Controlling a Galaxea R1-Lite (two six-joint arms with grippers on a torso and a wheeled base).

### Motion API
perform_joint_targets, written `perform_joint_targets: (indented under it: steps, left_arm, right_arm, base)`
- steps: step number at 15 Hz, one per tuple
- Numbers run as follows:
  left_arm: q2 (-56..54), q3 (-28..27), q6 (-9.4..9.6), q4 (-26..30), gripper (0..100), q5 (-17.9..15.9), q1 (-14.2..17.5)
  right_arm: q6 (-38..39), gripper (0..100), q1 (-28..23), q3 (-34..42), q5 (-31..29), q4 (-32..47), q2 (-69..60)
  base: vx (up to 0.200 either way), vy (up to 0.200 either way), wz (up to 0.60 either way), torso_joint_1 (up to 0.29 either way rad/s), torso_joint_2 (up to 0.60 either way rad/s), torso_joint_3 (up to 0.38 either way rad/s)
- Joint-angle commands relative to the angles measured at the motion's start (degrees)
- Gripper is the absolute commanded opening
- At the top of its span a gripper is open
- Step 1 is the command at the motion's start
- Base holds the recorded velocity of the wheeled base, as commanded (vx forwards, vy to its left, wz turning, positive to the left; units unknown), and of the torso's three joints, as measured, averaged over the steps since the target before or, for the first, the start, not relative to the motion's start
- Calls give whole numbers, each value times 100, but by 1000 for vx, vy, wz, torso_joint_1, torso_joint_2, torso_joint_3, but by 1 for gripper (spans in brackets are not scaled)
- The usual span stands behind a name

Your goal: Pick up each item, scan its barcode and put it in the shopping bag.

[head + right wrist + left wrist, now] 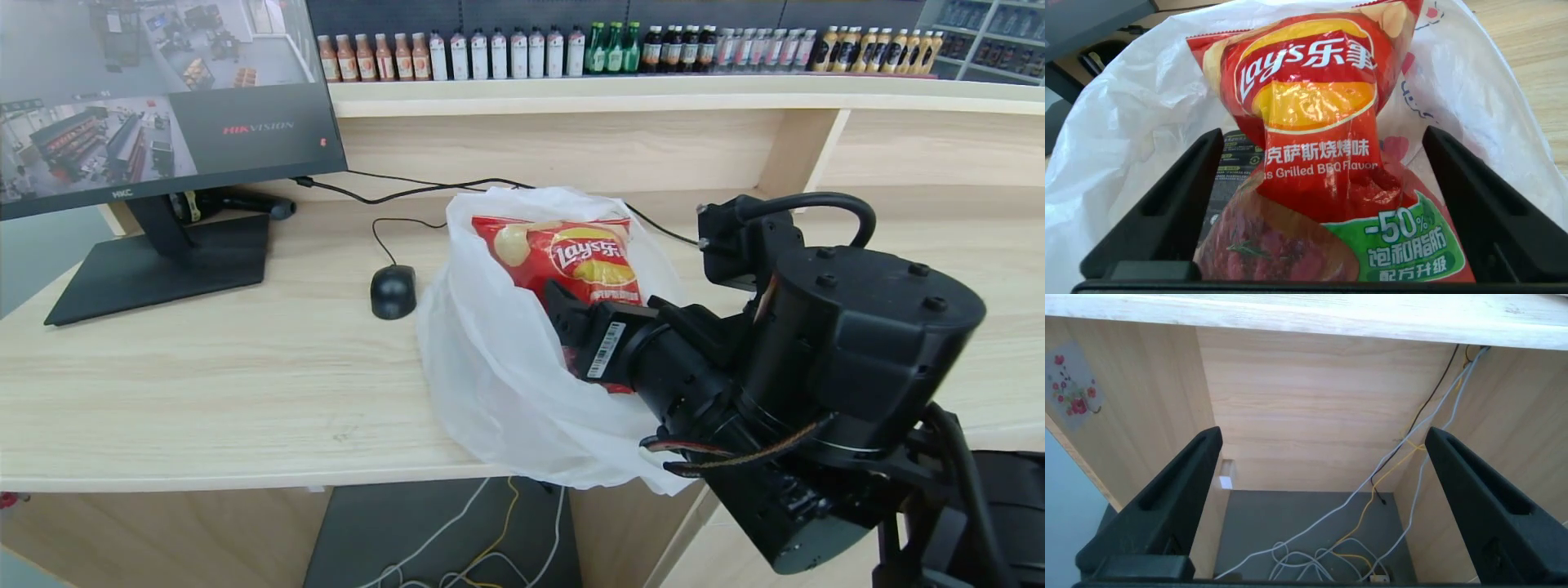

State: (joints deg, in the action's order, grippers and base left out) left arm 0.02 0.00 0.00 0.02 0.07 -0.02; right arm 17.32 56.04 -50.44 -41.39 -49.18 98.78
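Chip bag (1306, 73), light and crushable, I would pinch by its top seam; jaws of right gripper (1323, 137) and left gripper (1323, 433) stand apart.

A monitor (155, 90) stands far left on the wooden counter (204, 384), a black mouse (393, 291) right of its base (163, 265), its cable (380, 233) trailing back. Bottles (522, 53) line the far shelf (653, 86). Loose cables (1323, 547) lie under the counter.

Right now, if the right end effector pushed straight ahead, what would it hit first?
Probably the red foil chip bag in the white plastic shopping bag; it sits directly between the open fingers of the right end effector.
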Motion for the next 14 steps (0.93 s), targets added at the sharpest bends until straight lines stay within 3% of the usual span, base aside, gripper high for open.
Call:
perform_joint_targets:
  steps: [1, 5, 10, 12, 14]
  left_arm:
    - [-2, 0, 0, -2, 100, 1, 2]
    - [-2, 0, 0, -2, 100, 1, 2]
    - [-2, 0, 0, -2, 100, 1, 2]
    - [-2, 0, 0, -2, 100, 1, 2]
    - [-2, 0, 0, -2, 100, 1, -6]
  right_arm:
    - [-1, 100, 3, 8, -10, -13, 1]
    - [-89, 100, 3, 70, -45, -31, -175]
    - [-774, 100, -32, 342, 148, -39, -1274]
    - [-818, 100, -304, 703, 544, -66, -1871]
    - [-853, 100, -963, 1081, 1326, -92, -2407]
  base:
    - [0, 0, 0, 0, 0, 0]
    - [0, 0, 0, 0, 0, 0]
    - [0, 0, 0, 0, 0, 0]
    - [0, 0, 0, 0, 0, 0]
    - [0, 0, 0, 0, 0, 0]
